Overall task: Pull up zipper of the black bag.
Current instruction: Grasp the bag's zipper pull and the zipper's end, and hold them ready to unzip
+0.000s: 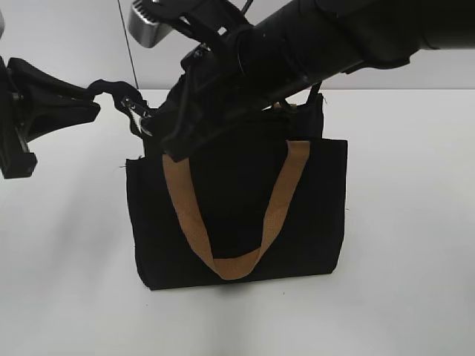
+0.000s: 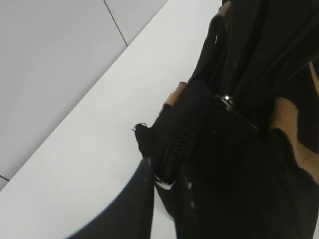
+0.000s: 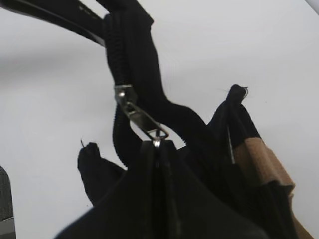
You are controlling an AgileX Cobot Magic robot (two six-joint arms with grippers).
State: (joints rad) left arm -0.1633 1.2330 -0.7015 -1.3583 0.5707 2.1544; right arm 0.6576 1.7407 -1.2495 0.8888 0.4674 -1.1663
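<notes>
on black fabric bag (image 1: 237, 222), metal zipper (image 3: 134, 112)

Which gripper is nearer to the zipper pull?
Right. The right gripper pinches the zipper pull by its ring; the left gripper holds the zip line's end, beyond it.

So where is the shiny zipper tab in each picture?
Exterior view: the zipper tab is upper left, off the black bag's top-left corner, between the two pincers.
Left wrist view: a silver glint right of centre may be it; hard to tell.
Right wrist view: centre, above the right pincer.
Shared landmark: the tan handle.
</notes>
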